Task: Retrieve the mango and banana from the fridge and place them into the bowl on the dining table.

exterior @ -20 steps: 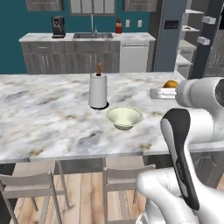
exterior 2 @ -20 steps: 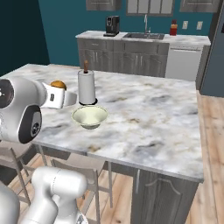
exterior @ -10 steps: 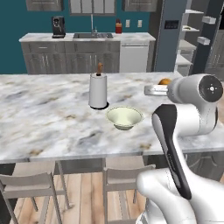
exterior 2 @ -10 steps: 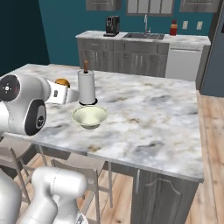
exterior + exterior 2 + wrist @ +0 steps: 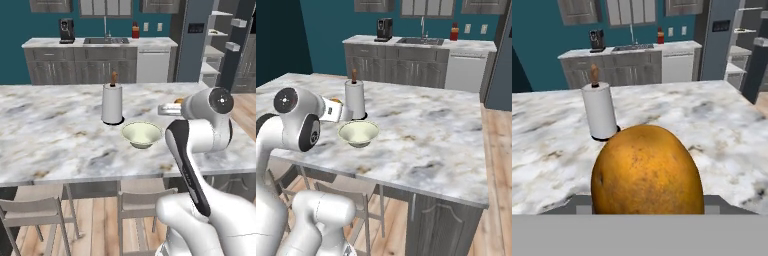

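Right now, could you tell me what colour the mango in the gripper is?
Orange-brown, finely speckled mango; hand view shows it best.

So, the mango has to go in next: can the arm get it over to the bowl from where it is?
Probably yes. The fingers hold the mango above the dining table, near the bowl, and nothing stands between them.

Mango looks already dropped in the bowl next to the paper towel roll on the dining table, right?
Not quite. The mango is not in the bowl; the hand view shows it held in the gripper, above the dining table. The left base view shows the bowl empty, beside the paper towel roll.
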